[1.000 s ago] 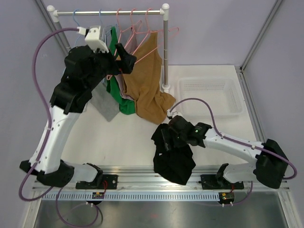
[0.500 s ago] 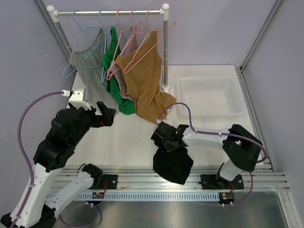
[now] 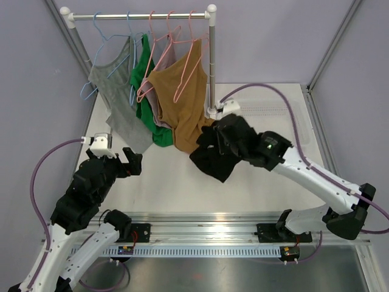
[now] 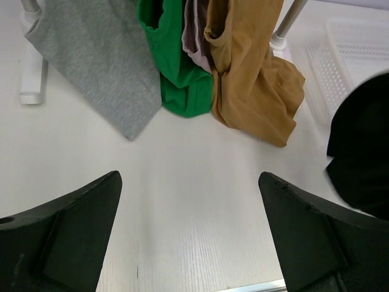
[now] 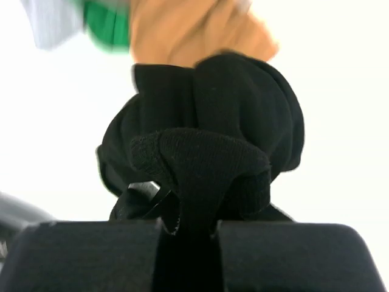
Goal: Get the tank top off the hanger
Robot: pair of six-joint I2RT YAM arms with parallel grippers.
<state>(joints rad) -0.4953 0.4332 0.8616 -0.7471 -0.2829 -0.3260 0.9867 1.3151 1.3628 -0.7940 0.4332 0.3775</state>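
The right gripper [image 5: 188,226] is clenched tight on a fold of the black tank top [image 5: 206,121]. The top hangs bunched from it, clear of the hangers and just in front of the tan top's [image 3: 182,103] hem. The left gripper [image 4: 188,237] gapes fully over the table [image 4: 182,182], grasping nothing. A white basket [image 4: 358,48] sits beyond the right claw, partly hidden under that arm.

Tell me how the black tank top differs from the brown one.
The black tank top is bunched up, clamped in the right gripper; the brown tank top hangs spread on a pink hanger. The black one is off the rack; the brown one's hem rests on the table. Both are plain, single-coloured cloth.
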